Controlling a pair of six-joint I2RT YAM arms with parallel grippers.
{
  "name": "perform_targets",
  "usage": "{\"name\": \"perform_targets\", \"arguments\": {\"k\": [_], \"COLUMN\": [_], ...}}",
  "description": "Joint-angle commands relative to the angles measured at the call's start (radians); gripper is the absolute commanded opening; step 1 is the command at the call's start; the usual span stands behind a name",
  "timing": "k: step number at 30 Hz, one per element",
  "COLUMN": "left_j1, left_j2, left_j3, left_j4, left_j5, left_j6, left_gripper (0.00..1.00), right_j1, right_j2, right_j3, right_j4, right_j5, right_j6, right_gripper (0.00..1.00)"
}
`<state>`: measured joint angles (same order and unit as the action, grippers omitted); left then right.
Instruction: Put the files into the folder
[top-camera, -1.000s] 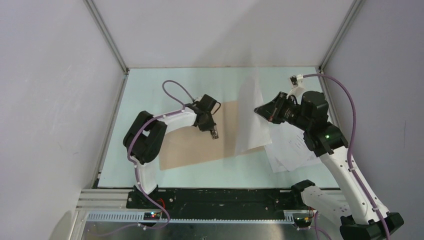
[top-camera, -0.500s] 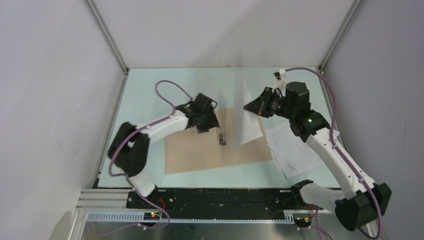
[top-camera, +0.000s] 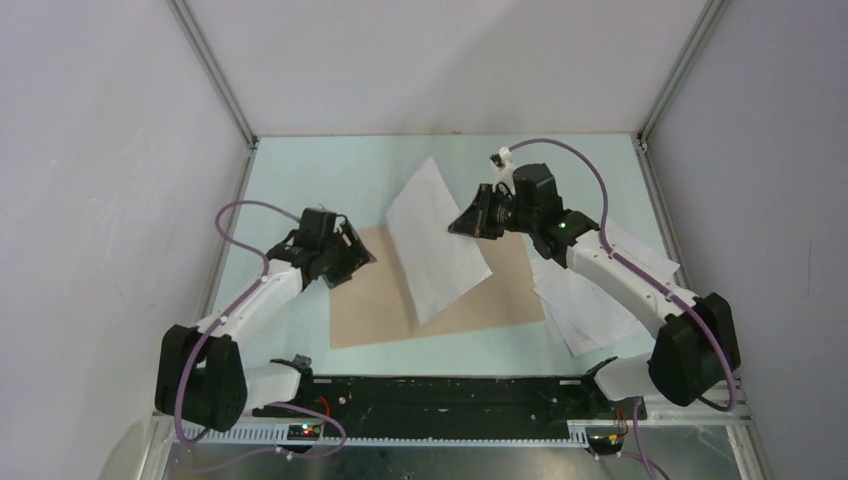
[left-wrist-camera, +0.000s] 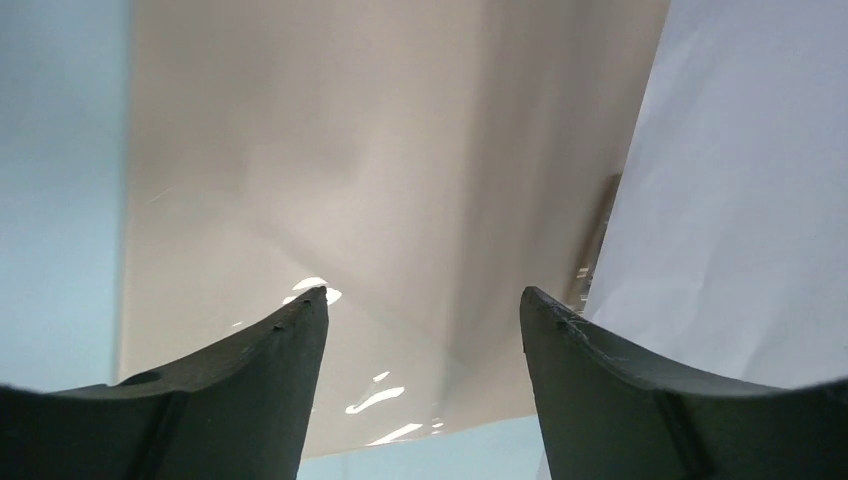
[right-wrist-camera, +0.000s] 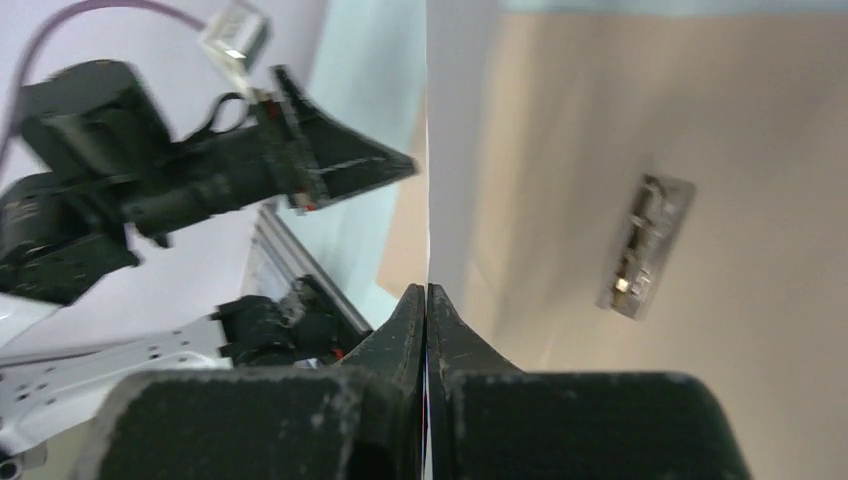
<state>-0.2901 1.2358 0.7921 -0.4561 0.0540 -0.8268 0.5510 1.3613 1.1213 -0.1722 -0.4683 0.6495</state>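
The right gripper (right-wrist-camera: 427, 292) is pinching one white sheet (top-camera: 438, 250) by its edge, its fingers pressed together on the paper, and is holding it over the open folder (top-camera: 372, 300). In the top view the sheet is hanging tilted, its lower part over the middle of the tan card and its upper corner reaching past the folder's far edge. Whether it is touching the card cannot be told. The metal clip (right-wrist-camera: 646, 245) is showing on the card just beside the sheet. The left gripper (left-wrist-camera: 420, 300) is hovering over the folder's left leaf, fingers apart and holding nothing. The remaining files (top-camera: 600, 300) are lying in a loose pile on the worktop (top-camera: 300, 180) at the folder's right side.

This looks like the laying-in of one sheet, with most of the task ahead. The next move is probably calling for lowering the sheet flat, squaring it within the leaf, and only then releasing it.
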Motion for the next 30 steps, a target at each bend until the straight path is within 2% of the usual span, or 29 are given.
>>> {"name": "perform_targets", "arguments": {"k": [1,5,8,16,20,30], "left_j1": [0.064,0.121,0.174,0.256,0.267,0.285], "left_j2": [-0.074,-0.149,-0.200,-0.236,-0.229,-0.220], "left_j3": [-0.086,-0.162,-0.199,-0.249,-0.261,-0.273], "left_j4": [-0.013,-0.013,-0.013,-0.020,-0.021,-0.023], "left_j5": [0.052,0.054,0.063,0.085,0.088,0.097], "left_j6": [0.061,0.068,0.073,0.095,0.097,0.103], "left_gripper": [0.76,0.78,0.79,0.80,0.81,0.81], "right_j1": [-0.006,0.016,0.061,0.159,0.175,0.196], "right_j2": [0.066,0.125,0.137,0.130,0.140,0.170], "right_j3": [-0.087,-0.137,-0.158,-0.231,-0.243,-0.258], "right_j4": [0.042,0.086,0.121,0.304,0.383,0.490], "right_j5": [0.081,0.169,0.331,0.630,0.680,0.657], "right_j6": [-0.058,-0.086,-0.137,-0.185,-0.222,-0.286], "right_gripper": [0.00,0.00,0.00,0.00,0.00,0.00]}}
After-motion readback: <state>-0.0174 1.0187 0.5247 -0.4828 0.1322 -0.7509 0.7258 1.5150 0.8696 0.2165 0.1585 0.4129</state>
